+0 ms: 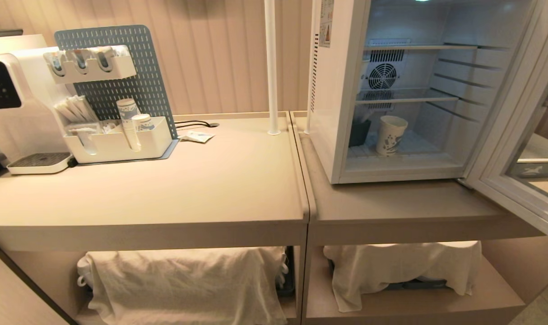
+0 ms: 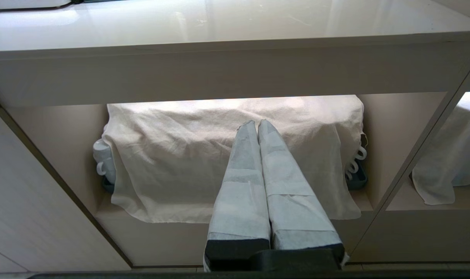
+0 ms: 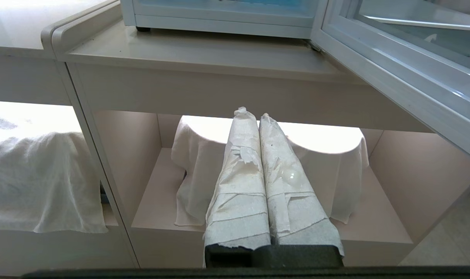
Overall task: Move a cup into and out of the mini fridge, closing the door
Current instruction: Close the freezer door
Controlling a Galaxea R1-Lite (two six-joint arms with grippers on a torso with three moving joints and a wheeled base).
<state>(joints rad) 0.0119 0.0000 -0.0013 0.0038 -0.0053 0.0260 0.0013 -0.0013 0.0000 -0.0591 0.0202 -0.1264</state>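
Both grippers, left and right, hang pinched shut and empty below the counter. Reaching in, one could topple the cup or clip the open door.

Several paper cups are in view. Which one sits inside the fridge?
The cup with the blue swirling print, upright on the mini fridge floor beside a dark container; the other cups stand in the white organizer.
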